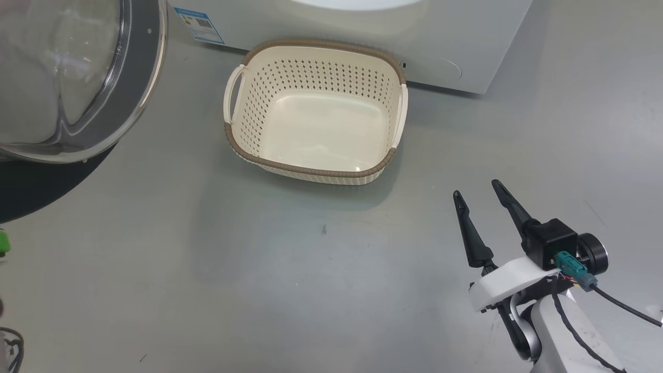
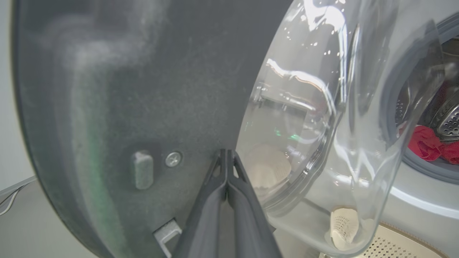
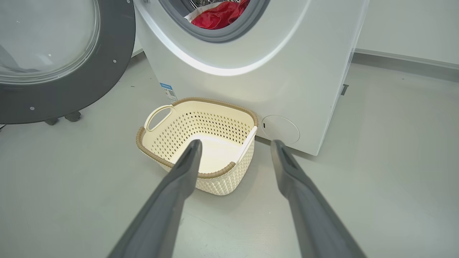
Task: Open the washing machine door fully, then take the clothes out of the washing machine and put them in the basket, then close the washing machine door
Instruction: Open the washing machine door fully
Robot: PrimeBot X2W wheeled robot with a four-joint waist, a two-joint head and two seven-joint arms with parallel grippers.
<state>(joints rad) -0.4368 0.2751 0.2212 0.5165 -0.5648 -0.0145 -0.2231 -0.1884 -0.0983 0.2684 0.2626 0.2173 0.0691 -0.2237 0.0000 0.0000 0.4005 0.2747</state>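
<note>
The washing machine door (image 1: 142, 77) stands swung open at the upper left, its dark rim around a clear glass bowl. My left gripper (image 2: 227, 152) is shut with nothing in it, its tips right at the door's (image 2: 143, 89) dark inner face beside a screw. Red clothes (image 3: 218, 16) lie in the drum of the white washing machine (image 3: 287, 71), and also show past the glass (image 2: 425, 143). The cream basket (image 1: 311, 171) sits empty on the floor in front of the machine (image 1: 440, 41). My right gripper (image 1: 476, 188) hovers open to the basket's right, pointing toward it (image 3: 236, 142).
Grey floor (image 1: 259, 269) spreads around the basket. A round filter cover (image 3: 280, 129) sits low on the machine front, just right of the basket (image 3: 215, 101). The open door (image 3: 107, 71) overhangs the floor to the left. A wall base (image 3: 405, 59) runs at the far right.
</note>
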